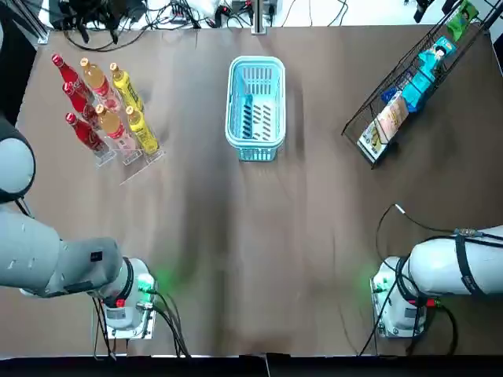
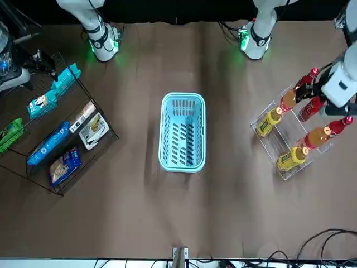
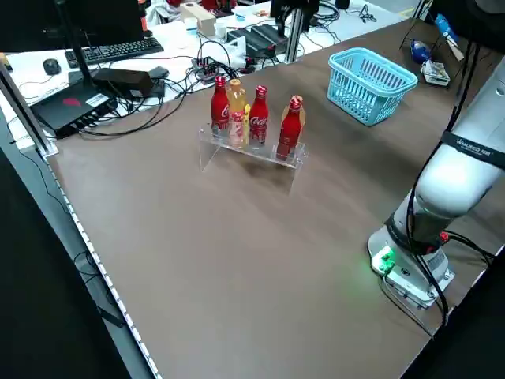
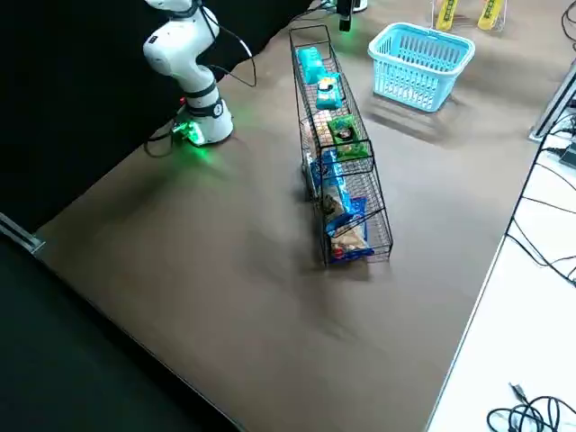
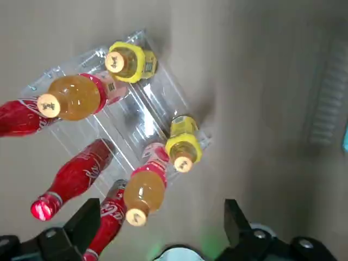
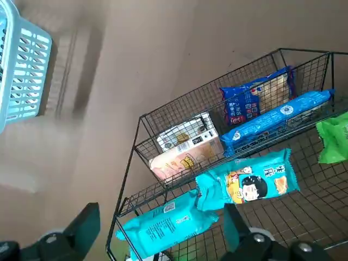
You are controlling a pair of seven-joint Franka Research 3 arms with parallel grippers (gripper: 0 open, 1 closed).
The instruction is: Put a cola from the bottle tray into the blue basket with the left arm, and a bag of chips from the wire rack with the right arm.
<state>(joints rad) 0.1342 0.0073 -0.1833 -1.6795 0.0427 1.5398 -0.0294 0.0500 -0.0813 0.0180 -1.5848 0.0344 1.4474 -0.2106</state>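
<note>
Three red cola bottles (image 1: 76, 100) stand in the clear bottle tray (image 1: 135, 167) at the far left, beside orange and yellow bottles (image 1: 126, 88). My left gripper (image 5: 160, 228) hovers open above this tray, nothing between its fingers; the colas (image 5: 76, 176) lie just below it. The blue basket (image 1: 256, 61) sits at the far middle with nothing in it. The wire rack (image 1: 369, 153) leans at the far right with several snack bags; a blue chips bag (image 6: 253, 103) lies on its lower shelf. My right gripper (image 6: 161, 231) hangs open above the rack.
Teal bags (image 6: 247, 182), a green bag (image 6: 333, 136) and a tan pack (image 6: 185, 147) fill the rack. Both arm bases (image 1: 126, 310) sit at the near edge. Cables and gear lie beyond the far edge. Bare brown table (image 1: 259, 236) stretches between basket and bases.
</note>
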